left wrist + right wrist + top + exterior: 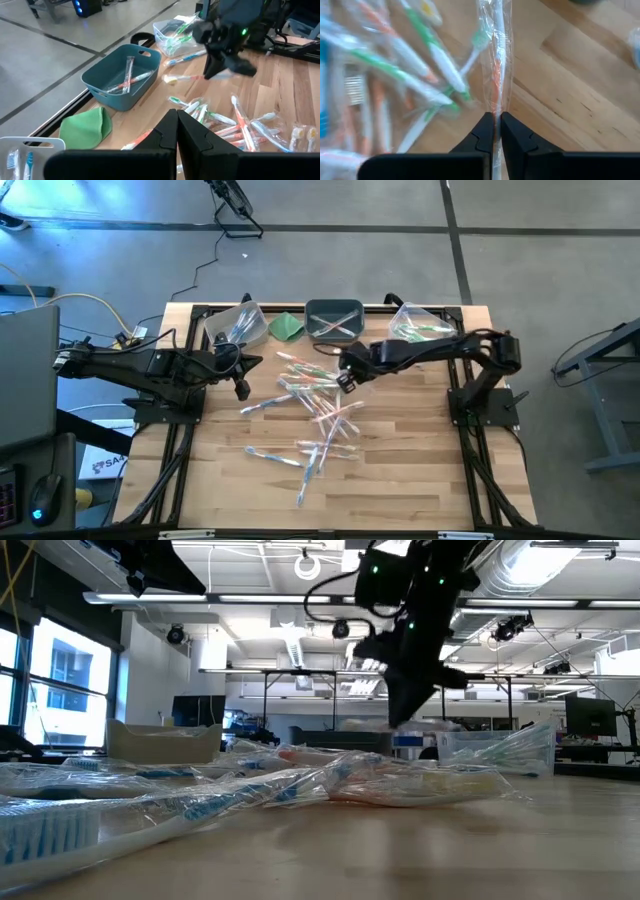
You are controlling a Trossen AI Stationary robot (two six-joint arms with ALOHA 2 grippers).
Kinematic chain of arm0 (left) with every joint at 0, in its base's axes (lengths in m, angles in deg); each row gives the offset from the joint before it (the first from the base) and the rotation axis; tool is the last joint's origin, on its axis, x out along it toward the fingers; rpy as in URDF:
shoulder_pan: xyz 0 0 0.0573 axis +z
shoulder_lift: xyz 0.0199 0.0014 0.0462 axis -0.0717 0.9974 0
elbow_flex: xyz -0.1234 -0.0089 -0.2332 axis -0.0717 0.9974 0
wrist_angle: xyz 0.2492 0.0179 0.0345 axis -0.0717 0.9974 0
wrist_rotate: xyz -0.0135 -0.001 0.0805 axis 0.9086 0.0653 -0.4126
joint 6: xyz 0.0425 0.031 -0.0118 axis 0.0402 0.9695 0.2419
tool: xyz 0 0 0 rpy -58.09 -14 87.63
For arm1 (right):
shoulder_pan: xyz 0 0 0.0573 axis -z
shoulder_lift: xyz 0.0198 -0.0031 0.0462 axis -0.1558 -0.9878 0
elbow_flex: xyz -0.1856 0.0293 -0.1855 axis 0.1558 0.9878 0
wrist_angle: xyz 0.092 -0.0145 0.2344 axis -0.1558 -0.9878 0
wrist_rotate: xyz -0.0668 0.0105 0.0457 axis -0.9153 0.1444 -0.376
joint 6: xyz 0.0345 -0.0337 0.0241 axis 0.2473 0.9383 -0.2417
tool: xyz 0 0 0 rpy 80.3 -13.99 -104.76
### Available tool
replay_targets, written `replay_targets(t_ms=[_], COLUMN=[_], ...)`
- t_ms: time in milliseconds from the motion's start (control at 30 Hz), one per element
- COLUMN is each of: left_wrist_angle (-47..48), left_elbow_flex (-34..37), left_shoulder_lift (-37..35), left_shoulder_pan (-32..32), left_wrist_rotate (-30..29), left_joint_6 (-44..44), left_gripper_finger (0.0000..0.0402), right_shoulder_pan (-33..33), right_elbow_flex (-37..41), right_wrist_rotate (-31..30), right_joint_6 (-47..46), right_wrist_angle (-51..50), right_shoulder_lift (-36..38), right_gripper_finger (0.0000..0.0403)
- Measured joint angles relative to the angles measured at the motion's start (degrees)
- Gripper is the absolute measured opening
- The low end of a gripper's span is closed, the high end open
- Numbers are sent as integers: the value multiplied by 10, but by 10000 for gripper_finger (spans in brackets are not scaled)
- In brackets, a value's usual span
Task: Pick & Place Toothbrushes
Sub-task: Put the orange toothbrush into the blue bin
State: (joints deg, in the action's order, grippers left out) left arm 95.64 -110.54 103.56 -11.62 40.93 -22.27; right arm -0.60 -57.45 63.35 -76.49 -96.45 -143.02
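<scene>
Many wrapped toothbrushes [310, 415] lie heaped on the wooden table [420, 470]. My right gripper [497, 122] hangs over the far part of the heap, shut on one clear-wrapped toothbrush [498, 60] with an orange handle. In the left wrist view this toothbrush [184, 78] sticks out sideways from the right gripper [217, 70], above the table. My left gripper [177, 125] is shut on nothing, held in the air over the table's left part [255, 362]. My right gripper pinches the wrapped toothbrush between its two fingers at the orange handle part [496, 107]; the bristle head [502, 37] is well clear of the fingers. The fingers come steeply from above. The brush sticks out from them, its head end [170, 79] off the table.
Along the far edge stand a clear bin [235, 325] on the left, a teal bin [333, 320] holding a few toothbrushes, and a clear bin [415, 325] on the right. A folded green cloth [287, 327] lies beside the teal bin. Bare wood shows at the near right.
</scene>
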Motion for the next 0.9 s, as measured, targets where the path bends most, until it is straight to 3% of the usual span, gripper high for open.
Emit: replay_targets(t_ms=[400,633,900], left_wrist_angle=[-5,-59,-140], left_elbow_flex=[0,0,0], left_shoulder_lift=[0,0,0], left_shoulder_pan=[0,0,0], left_wrist_rotate=[0,-11,-70], left_joint_6=[-17,-32,-64], left_gripper_finger=[0,0,0], right_shoulder_pan=[16,79,156], right_elbow_flex=[-1,-1,-1], right_wrist_rotate=[79,148,196], right_joint_6=[120,199,280], right_wrist_angle=[-69,-77,-38], right_shoulder_lift=[137,208,245], right_gripper_finger=[13,13,13])
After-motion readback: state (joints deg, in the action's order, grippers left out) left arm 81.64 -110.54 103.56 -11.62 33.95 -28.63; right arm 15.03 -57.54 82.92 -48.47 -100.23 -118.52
